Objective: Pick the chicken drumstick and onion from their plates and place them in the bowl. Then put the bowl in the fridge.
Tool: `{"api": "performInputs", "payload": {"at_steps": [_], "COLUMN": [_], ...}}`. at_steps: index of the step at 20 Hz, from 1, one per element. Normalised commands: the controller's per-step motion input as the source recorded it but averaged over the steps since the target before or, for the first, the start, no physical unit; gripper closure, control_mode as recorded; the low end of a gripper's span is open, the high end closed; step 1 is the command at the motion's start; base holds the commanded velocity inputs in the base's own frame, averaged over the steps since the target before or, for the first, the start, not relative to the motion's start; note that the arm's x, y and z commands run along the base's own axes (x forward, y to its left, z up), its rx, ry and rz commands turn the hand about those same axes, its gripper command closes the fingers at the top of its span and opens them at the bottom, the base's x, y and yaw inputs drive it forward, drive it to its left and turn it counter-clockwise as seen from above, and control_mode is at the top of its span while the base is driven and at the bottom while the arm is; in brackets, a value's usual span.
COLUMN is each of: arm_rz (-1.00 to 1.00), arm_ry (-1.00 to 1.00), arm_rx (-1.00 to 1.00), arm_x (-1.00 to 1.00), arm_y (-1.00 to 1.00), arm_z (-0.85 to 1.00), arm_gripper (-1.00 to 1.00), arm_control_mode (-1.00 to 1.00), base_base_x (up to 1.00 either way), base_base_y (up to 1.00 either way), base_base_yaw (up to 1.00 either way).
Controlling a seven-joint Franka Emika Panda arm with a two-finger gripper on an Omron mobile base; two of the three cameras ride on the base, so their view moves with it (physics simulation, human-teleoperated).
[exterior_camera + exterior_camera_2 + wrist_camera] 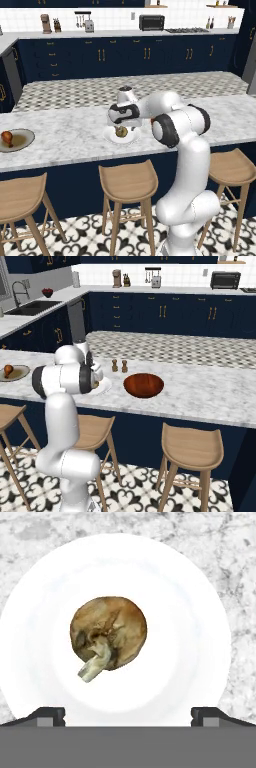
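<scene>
Onion point(109, 633) sat dead centre under the gripper point(128, 716), round and papery brown with a pale stub of stalk, on a smooth white plate point(190, 602) over speckled grey marble counter point(235, 557). Jaws were spread all the way, nothing between them. Glossy red-brown bowl point(143, 385) was off to its right.

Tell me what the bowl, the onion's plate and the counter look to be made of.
Bowl: glossy red-brown, likely glazed ceramic or lacquered wood. White plate: smooth, plain, probably glazed ceramic. Counter: pale with grey veining, seemingly polished marble.
</scene>
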Motion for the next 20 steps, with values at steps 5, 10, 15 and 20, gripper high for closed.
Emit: {"api": "performInputs", "payload": {"at_steps": [5,10,15,20], "arm_rz": [0.00,0.00,0.00,0.00], "arm_ry": [0.06,0.02,0.00,0.00], "arm_rx": [0.00,0.00,0.00,0.00], "arm_x": [0.26,0.21,0.38,0.38], "arm_y": [0.05,0.01,0.00,0.00], "arm_z": [-0.30,-0.34,-0.19,-0.05], "arm_gripper": [-1.00,-1.00,-1.00,-1.00], "arm_control_mode": [-1.00,-1.00,-1.00,-1.00], "base_base_x": [0.00,0.00,0.00,0.00], "base_base_y": [0.00,0.00,0.00,0.00], "base_base_yaw": [0.00,0.00,0.00,0.00]}}
